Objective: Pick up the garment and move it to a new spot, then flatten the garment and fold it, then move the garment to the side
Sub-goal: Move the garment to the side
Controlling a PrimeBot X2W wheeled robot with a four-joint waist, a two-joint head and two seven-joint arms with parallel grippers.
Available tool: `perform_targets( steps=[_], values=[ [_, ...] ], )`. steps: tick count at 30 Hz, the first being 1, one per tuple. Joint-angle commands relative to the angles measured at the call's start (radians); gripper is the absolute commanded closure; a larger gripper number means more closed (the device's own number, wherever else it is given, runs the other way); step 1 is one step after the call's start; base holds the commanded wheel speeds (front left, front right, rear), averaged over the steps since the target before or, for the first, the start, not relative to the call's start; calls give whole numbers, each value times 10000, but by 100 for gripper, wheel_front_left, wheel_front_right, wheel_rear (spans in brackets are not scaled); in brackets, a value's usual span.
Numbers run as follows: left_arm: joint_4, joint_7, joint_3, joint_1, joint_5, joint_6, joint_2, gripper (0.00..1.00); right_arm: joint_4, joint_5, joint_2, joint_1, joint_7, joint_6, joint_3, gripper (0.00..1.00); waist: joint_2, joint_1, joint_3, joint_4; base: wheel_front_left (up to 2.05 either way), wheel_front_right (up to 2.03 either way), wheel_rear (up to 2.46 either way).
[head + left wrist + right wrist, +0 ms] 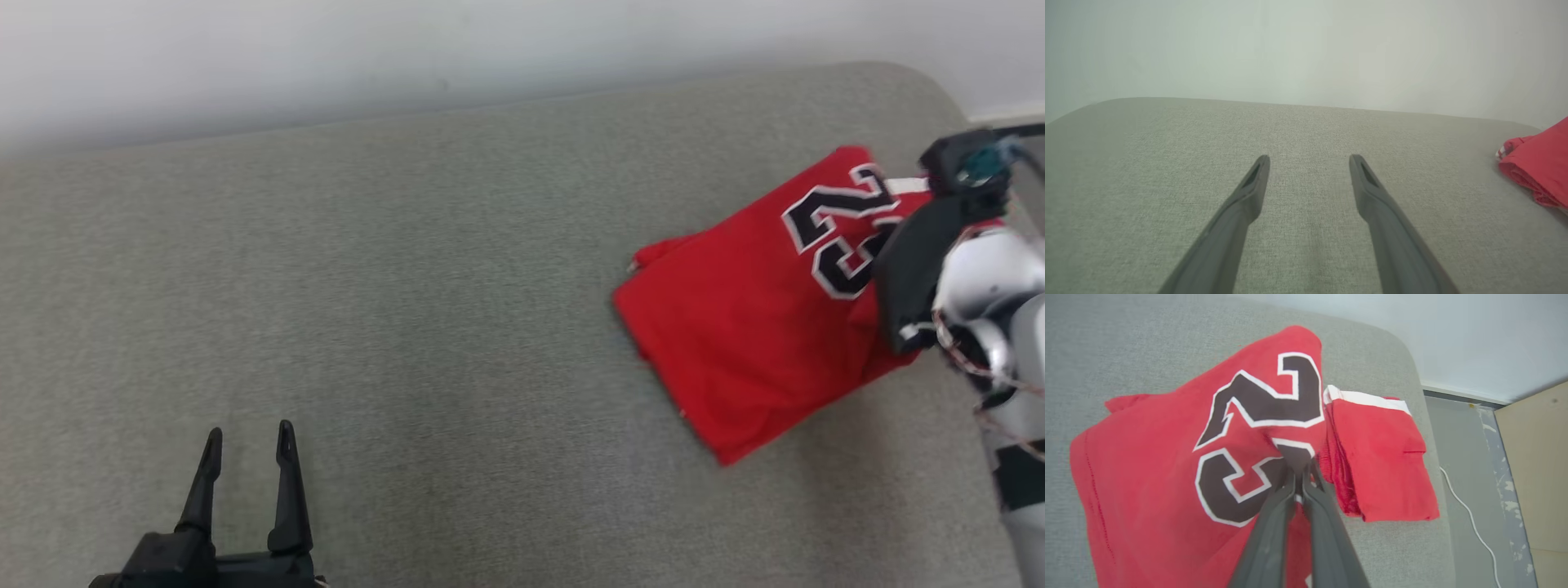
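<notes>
Red garment (pixel 751 351) is held up, loosely folded, at the far right of the grey cushion (pixel 408 286), close to its right edge, number (pixel 1257 428) facing up. Right gripper (pixel 1300 473) is on it: fingers pinched together w/ red cloth betw. them, at the lower digit, just beside a bunched fold (pixel 1372 457) w/ white trim. The pinch sits approx. mid-garment, not at a corner.

Left gripper (pixel 249 437) is well apart at lower left, fingers spread, nothing betw. them. In its wrist view the garment is just a red edge at far right.

Key relation: the garment is wholly on the right arm's side, and the free cushion lies to its left. Its longer side seems to run diagonally, lower-left to upper-right in the head view.

Judgement: next move is prob. a release at the far right by the right gripper. A mid-cloth pinch may let the sides droop & the folds slip.
</notes>
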Motion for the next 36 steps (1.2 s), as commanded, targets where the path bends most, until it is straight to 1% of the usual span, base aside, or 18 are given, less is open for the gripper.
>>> perform_targets(
  steps=[1, 3, 8, 14, 15, 17, 21, 23, 24, 27, 28, 29, 32, 36],
  values=[
    [-60, -25, -44, -123, 82, -6, -5, 0, -4, -57, -174, -376, -55, -23, -138, 100, -1, 0, 278, -628, 0, 0, 0],
    [-82, -25, -52, -187, 149, -32, -4, 0, 115, -248, -290, -728, -215, -23, -362, 100, -1, 0, 426, -799, 0, 0, 0],
    [-57, -25, -33, -391, 437, -214, 7, 0, 605, -671, -624, -1444, -761, -23, -466, 100, -1, 0, 863, -1053, 0, 0, 0],
    [-44, -23, -67, -767, 634, -390, 151, 0, 1614, -1006, -876, -2087, -2002, -23, -881, 100, -1, 0, 1572, -1072, 0, 0, 0],
    [-44, -23, -67, -767, 634, -390, 151, 0, 1614, -1006, -876, -2087, -2002, -23, -881, 100, -1, 0, 1572, -1072, 0, 0, 0],
    [-48, -23, -112, -885, 721, -418, 200, 0, 1978, -1251, -997, -2231, -2246, -23, -1242, 100, -1, 0, 1813, -1035, 0, 0, 0],
    [-68, -25, -173, -1058, 830, -495, 332, 0, 2557, -1849, -1088, -2334, -2764, -23, -2350, 100, -1, 0, 2215, -948, 0, 0, 0],
    [-82, -25, -192, -1128, 909, -537, 445, 0, 2858, -2065, -934, -2327, -3054, -23, -3064, 100, -1, 0, 2407, -901, 0, 0, 0],
    [-155, -25, -215, -1206, 1006, -563, 546, 0, 3062, -2405, -788, -2334, -3350, -23, -3706, 100, -1, 0, 2615, -847, 0, 0, 0],
    [-214, -23, -215, -1315, 1089, -550, 666, 0, 3218, -3042, -621, -2373, -3901, -23, -4287, 100, -1, 0, 2850, -750, 0, 0, 0],
    [-221, -23, -207, -1344, 1111, -542, 705, 0, 3243, -3249, -532, -2412, -4089, -23, -4410, 28, -1, 0, 2892, -728, 0, 0, 0],
    [-234, -23, -210, -1365, 1118, -547, 734, 0, 3271, -3411, -445, -2442, -4224, -23, -4506, 0, -1, 0, 2937, -705, 0, 0, 0],
    [-324, -23, -199, -1446, 1153, -560, 831, 0, 3379, -3924, -241, -2464, -4498, -23, -4685, 0, -1, 0, 2941, -643, 0, 0, 0],
    [-442, -23, -344, -1409, 1099, -580, 735, 0, 3285, -4549, -103, -2272, -4698, -23, -5017, 0, -1, 0, 2717, -534, 0, 0, 0]
  ],
)
